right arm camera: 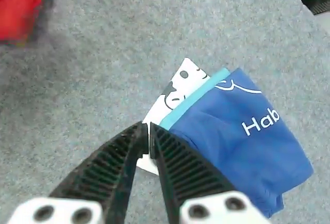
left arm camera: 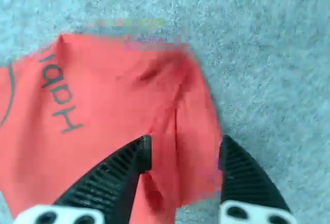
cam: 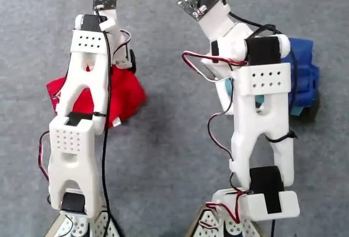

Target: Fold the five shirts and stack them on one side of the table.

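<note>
Two arms stand side by side over the grey table (cam: 174,150). On the left half lies a red shirt (cam: 131,92), loosely bunched and partly hidden under the left arm. The left gripper (left arm camera: 185,144) hangs over this shirt with its black fingers spread wide, pinching nothing; a raised fold of red cloth lies between them, and dark lettering shows on the flatter part. Whether the fingertips touch the cloth cannot be told.

On the right half, well apart from the red shirt, a folded stack lies beside the right arm: a blue shirt (right arm camera: 242,131) on top, a teal shirt (right arm camera: 198,98) edging out beneath it, and a white printed shirt (right arm camera: 178,82) lowest. The right gripper (right arm camera: 148,128) has its fingers pressed together on nothing, over the white shirt's edge.
</note>
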Robot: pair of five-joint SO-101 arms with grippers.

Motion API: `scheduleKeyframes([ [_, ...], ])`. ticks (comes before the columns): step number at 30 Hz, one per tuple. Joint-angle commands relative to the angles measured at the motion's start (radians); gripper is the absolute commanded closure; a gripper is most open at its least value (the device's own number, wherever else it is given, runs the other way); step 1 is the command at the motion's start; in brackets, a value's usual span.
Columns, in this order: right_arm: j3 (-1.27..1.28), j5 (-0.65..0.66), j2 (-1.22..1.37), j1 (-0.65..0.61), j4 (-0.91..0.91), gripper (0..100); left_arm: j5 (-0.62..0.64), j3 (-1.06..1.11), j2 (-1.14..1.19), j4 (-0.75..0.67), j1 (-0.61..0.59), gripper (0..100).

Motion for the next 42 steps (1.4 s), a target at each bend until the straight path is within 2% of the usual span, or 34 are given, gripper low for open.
scheduleKeyframes([
  [1,0.005,0.005,-0.041,-0.037,-0.018,98.4,0.02,-0.096,-0.051,0.021,-0.002,75],
  [5,0.008,-0.002,-0.039,-0.132,-0.012,98.4,0.012,-0.145,-0.147,0.021,-0.088,76],
  [8,0.044,-0.025,-0.038,-0.23,-0.038,98.4,0.011,-0.087,-0.209,0.021,-0.183,84],
  [12,0.125,-0.222,-0.019,-0.422,-0.16,98.4,-0.038,0.059,-0.23,0.015,-0.314,93],
  [15,0.191,-0.341,0.054,-0.483,-0.296,98.4,-0.094,0.162,-0.187,-0.046,-0.369,97],
  [21,0.266,-0.497,0.252,-0.496,-0.431,98.4,-0.13,0.239,-0.069,-0.158,-0.458,97],
  [26,0.282,-0.506,0.441,-0.477,-0.439,98.4,-0.132,0.24,0.025,-0.219,-0.487,97],
  [31,0.206,-0.506,0.552,-0.439,-0.436,98.4,-0.146,0.217,0.04,-0.221,-0.47,97],
  [35,0.122,-0.506,0.549,-0.42,-0.351,98.4,-0.204,0.154,0.035,-0.178,-0.469,97],
  [42,-0.101,-0.506,0.446,-0.417,-0.052,98.4,-0.255,-0.067,0.026,-0.009,-0.521,97],
])
